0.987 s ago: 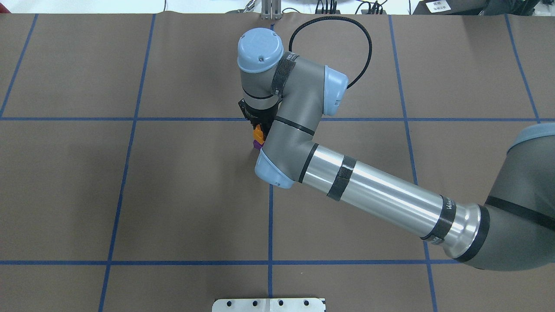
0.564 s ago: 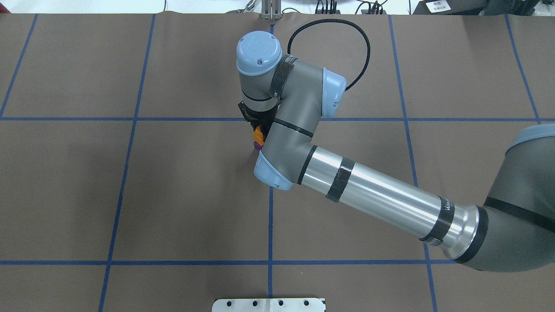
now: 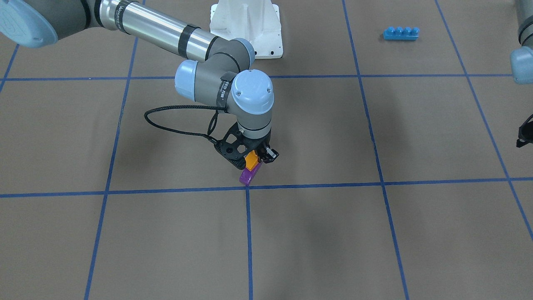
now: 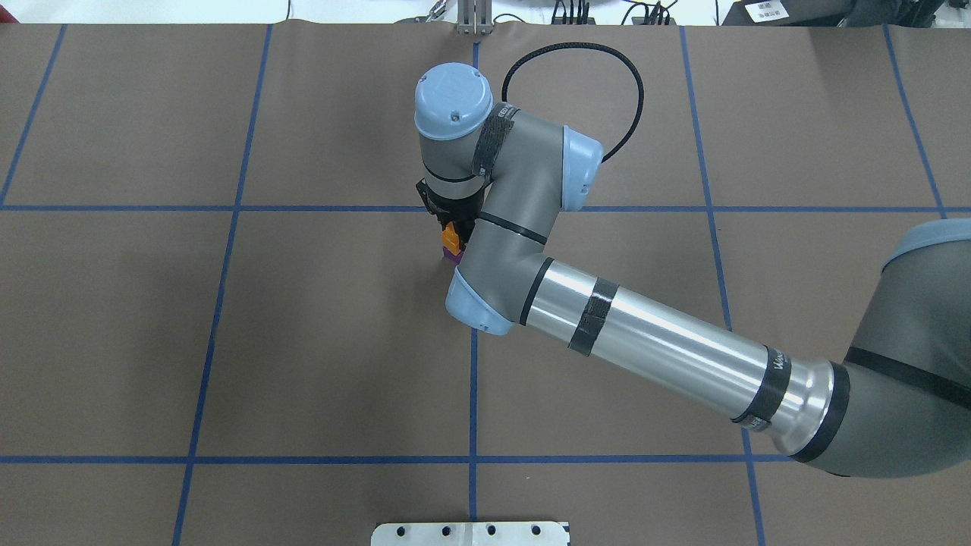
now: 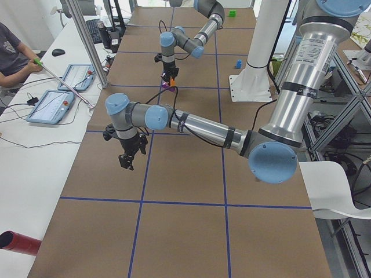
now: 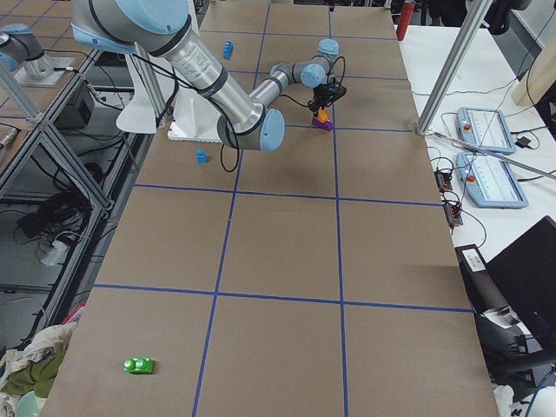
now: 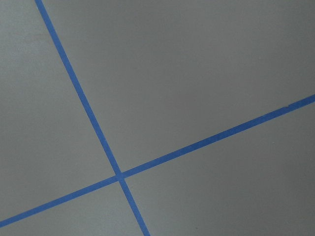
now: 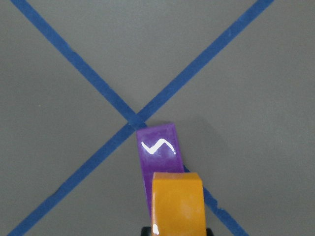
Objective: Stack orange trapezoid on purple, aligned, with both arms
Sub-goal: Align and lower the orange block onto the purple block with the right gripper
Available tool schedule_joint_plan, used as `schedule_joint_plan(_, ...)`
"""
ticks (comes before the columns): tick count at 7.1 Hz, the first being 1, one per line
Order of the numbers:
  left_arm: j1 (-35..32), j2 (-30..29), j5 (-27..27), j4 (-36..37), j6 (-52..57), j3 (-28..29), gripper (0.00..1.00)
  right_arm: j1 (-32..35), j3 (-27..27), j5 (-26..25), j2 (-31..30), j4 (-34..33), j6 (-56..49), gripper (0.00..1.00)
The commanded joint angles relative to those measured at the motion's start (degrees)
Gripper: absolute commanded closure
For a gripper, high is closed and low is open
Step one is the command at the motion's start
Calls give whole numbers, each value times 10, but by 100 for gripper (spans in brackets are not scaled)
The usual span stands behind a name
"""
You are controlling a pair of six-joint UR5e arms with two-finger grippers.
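Orange plastic, glossy and hard: the orange trapezoid [image 3: 251, 161] looks like a small, light, rigid brick. I judge its smooth faces to be slippery, the sloped one most of all. The right tool [image 3: 252, 160] is closed on it from two opposite sides and holds it directly over the purple brick [image 3: 248, 176]. That brick lies on the surface [image 3: 374, 233] just beside a crossing of blue tape lines [image 8: 135, 118].

In the right wrist view the orange covers the near end of the purple, and the purple's far end shows beyond it. I cannot tell whether the two are touching or pressed home.

The best hold is probably on the flat, parallel side walls, below the stud. Pads on the slope would likely squirt the piece out. The purple brick seems just as light and slick. A push that lands off its stud could slide it across the paper-like surface or tip it, so it may need bracing at its side walls.

The left tool [image 5: 128, 152] hangs well apart over bare surface, and its wrist camera shows only tape lines. It is wide open.
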Motion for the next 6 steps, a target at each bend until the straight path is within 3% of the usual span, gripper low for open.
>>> schedule_joint_plan(1,0,0,0,0,0,0,0,0,-1,0,-2,0,-2,100)
schedule_joint_plan(6,0,-1,0,0,-1,-1,0,1,0,0,-7,5,-6,100)
